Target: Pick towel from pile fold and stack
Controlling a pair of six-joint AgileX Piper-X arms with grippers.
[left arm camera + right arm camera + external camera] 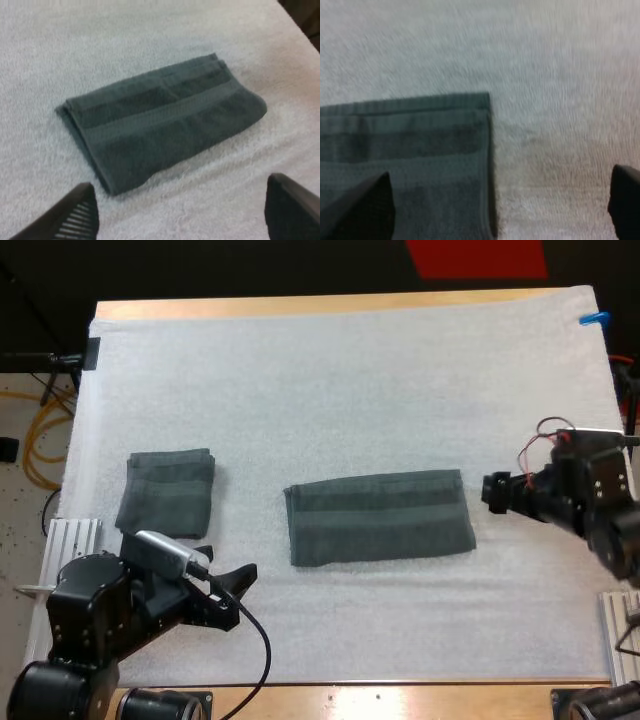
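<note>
A small folded towel [167,493] lies well left of the long folded towel [380,517], my left gripper [238,592] hovers spread wide and empty off that long towel's near left corner, and my right gripper [490,492], also wide apart on nothing, sits just beside its right end.

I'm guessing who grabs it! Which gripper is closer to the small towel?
Left. The left gripper sits close by the small towel; the right gripper is past the long towel.

l gripper [238,592], r gripper [490,492]: fingers [75,215] apart
</note>
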